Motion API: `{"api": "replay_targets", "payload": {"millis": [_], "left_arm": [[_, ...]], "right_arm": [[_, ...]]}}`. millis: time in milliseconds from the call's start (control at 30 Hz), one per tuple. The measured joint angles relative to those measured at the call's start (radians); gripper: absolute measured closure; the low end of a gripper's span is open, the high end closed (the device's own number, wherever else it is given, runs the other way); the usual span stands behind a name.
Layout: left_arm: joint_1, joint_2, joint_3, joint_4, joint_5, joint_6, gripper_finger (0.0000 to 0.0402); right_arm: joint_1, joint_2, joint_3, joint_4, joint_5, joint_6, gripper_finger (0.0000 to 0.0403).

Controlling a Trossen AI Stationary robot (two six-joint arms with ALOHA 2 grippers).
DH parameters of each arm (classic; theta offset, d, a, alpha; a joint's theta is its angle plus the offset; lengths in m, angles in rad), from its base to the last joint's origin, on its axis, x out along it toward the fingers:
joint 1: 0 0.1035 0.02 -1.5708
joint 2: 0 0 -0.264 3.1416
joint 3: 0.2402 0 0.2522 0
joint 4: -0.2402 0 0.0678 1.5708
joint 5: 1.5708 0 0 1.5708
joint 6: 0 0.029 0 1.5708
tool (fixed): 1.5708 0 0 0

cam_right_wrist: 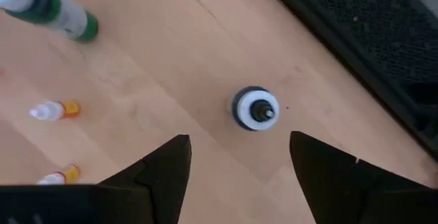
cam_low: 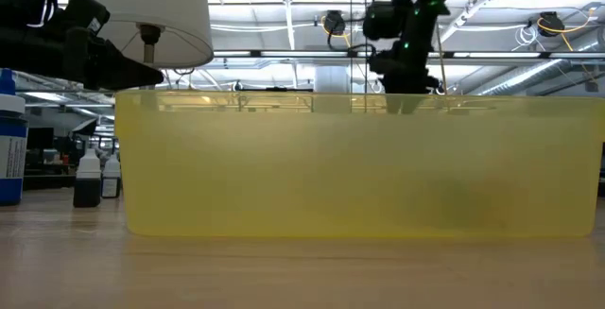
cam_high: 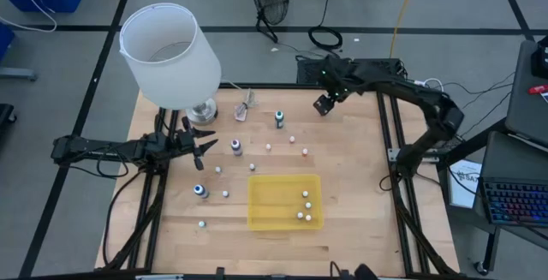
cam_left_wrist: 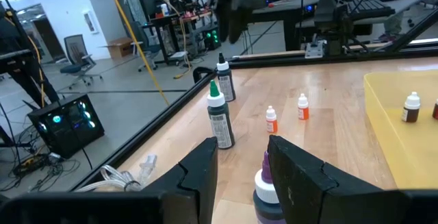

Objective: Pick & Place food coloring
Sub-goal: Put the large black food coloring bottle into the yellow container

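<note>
Scattered over the wooden table [cam_high: 342, 186] in the high view are the food coloring bottles. Three larger dark-bodied ones can be counted standing apart: one with a green tint [cam_high: 279, 119], one purple [cam_high: 236, 147] and one blue [cam_high: 199, 191]. About eight tiny pale or reddish bottles are seen on the bare wood, among them one at [cam_high: 268, 147], one at [cam_high: 305, 152] and one near the front edge [cam_high: 202, 223]. Four small bottles [cam_high: 304, 206] are seen lying inside the yellow tray [cam_high: 265, 203], near its right side.

The left gripper [cam_high: 205, 145] is held just left of the purple bottle with its fingers partly open; in its wrist view the purple cap [cam_left_wrist: 264, 176] is seen between the two fingers [cam_left_wrist: 198, 176]. The right gripper [cam_high: 323, 104] is held over the table's far right part, its fingers [cam_right_wrist: 157, 172] set wide apart and empty, with a single blue-ringed bottle [cam_right_wrist: 255, 107] seen from above below it.

One white lamp [cam_high: 167, 53] is seen at the far left corner.
</note>
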Motion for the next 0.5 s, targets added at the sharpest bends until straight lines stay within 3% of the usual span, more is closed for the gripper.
{"api": "replay_targets", "payload": {"millis": [333,500], "left_arm": [[0.000,0.000,0.000,0.000,0.000,0.000,0.0270],[0.000,0.000,0.000,0.000,0.000,0.000,0.0270]], "right_arm": [[-0.013,0.131,0.001,0.048,0.005,-0.021,0.0165],[-0.020,0.163,0.006,0.057,0.055,-0.022,0.0170]]}}
